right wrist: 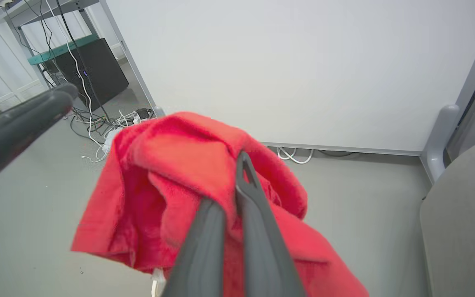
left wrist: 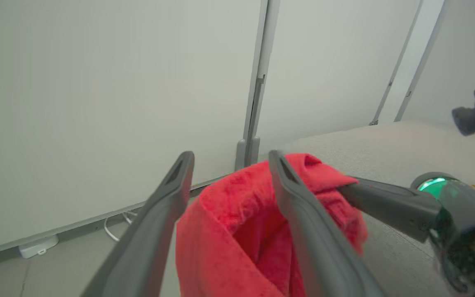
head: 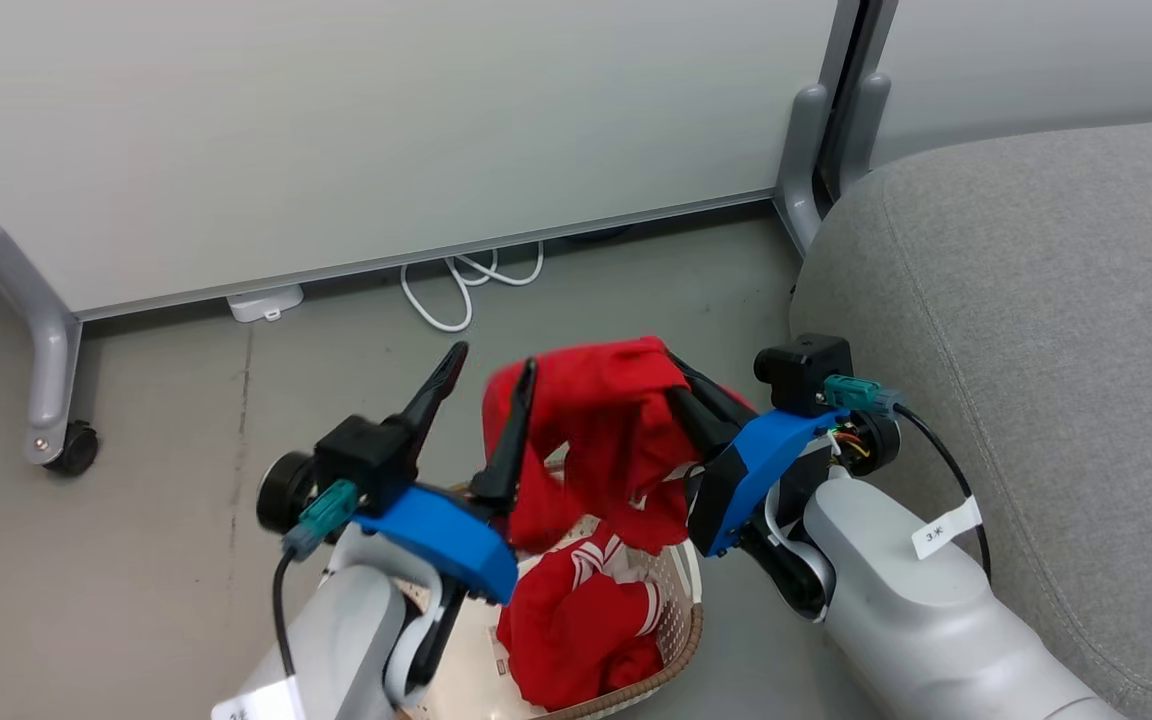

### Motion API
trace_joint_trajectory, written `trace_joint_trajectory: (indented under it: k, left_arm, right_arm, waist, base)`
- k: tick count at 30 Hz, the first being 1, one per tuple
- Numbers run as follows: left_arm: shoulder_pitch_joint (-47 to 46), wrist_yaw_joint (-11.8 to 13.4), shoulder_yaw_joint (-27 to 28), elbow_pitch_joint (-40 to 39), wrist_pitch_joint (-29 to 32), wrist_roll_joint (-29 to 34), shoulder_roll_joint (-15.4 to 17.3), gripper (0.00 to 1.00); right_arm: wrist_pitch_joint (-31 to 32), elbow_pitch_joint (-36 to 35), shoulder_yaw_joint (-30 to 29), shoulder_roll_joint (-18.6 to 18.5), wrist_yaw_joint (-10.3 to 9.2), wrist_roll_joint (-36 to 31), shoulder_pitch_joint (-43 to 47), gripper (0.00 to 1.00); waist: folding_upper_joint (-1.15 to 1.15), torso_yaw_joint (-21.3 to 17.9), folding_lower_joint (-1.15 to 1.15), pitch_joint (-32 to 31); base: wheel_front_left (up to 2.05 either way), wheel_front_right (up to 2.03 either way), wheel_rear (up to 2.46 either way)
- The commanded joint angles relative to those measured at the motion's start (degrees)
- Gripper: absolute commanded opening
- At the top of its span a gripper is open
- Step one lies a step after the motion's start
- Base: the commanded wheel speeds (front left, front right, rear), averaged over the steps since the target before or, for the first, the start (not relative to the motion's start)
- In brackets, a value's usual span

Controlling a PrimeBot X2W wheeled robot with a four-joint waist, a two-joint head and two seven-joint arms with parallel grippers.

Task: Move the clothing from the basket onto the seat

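A bright red garment (head: 606, 420) hangs above the basket (head: 684, 625), and my right gripper (head: 680, 386) is shut on its upper right fold. In the right wrist view the right gripper (right wrist: 239, 173) pinches that cloth (right wrist: 167, 165). My left gripper (head: 489, 372) stands open beside the garment's left edge. In the left wrist view the left gripper (left wrist: 231, 159) spreads wide, with the red cloth (left wrist: 229, 214) sagging between and behind its fingers. A second red garment with white stripes (head: 576, 620) lies in the basket. The grey seat (head: 1036, 300) is at the right.
A white partition wall on grey wheeled legs (head: 51, 350) runs across the back. A white cable (head: 456, 290) and a power strip (head: 264, 302) lie at its foot. Grey floor (head: 136, 520) spreads to the left. Cables and a dark box (right wrist: 93, 70) sit far left in the right wrist view.
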Motion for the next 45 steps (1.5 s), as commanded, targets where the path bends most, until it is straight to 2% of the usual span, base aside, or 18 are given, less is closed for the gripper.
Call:
trace_joint_trajectory:
  k: [1,6,13,26,33,38,40,45]
  left_arm:
    - [1.96,-0.26,1.49,-1.38,-0.27,0.95,0.48,1.0]
    - [10.97,-1.41,9.05,-6.69,-0.27,4.8,1.62,1.0]
    - [17.64,-2.53,16.02,-9.48,-0.27,8.28,0.81,1.0]
    - [19.71,-3.5,19.99,-10.13,-0.27,11.38,-1.75,1.0]
    - [18.82,-3.46,18.6,-10.37,-0.27,11.44,-1.26,1.0]
    - [17.86,-3.47,17.57,-10.86,-0.24,11.01,-0.82,1.0]
    - [17.68,-3.47,17.2,-10.89,-0.23,11.04,-0.72,1.0]
    - [17.13,-3.47,16.69,-11.26,-0.23,10.98,-0.03,1.0]
  right_arm:
    - [-0.52,0.2,-0.27,-0.13,0.01,-0.12,-0.7,0.0]
    - [-0.78,0.07,-1.38,-0.13,0.01,-0.78,-0.03,0.0]
    - [-0.94,-0.52,-2.83,-0.13,0.01,-1.39,1.1,0.0]
    - [-0.99,-1.66,-4.56,-0.13,0.01,-2.25,2.31,0.0]
    - [-0.99,-2.6,-5.19,-0.13,0.01,-2.44,2.41,0.0]
    - [-0.99,-3.71,-5.71,-0.14,0.01,-2.52,2.75,0.0]
    - [-0.99,-3.72,-6.24,-0.15,0.01,-2.69,2.71,0.0]
    - [-0.99,-4.05,-7.65,-0.13,0.01,-3.93,2.94,0.0]
  waist:
    - [0.0,0.12,0.0,0.03]
    - [0.0,0.43,0.0,-0.01]
    - [0.0,0.62,0.0,-0.26]
    - [0.0,-0.87,0.0,-0.29]
    - [0.0,-4.63,0.0,0.43]
    - [0.0,-11.17,0.0,1.39]
    - [0.0,-12.17,0.0,1.54]
    - [0.0,-17.44,0.0,2.4]
  base:
    - [0.0,0.0,0.0]
    - [0.0,0.0,0.0]
    - [0.0,0.0,0.0]
    - [0.0,0.0,0.0]
    - [0.0,0.0,0.0]
    - [0.0,0.0,0.0]
    - [0.0,0.0,0.0]
    - [0.0,0.0,0.0]
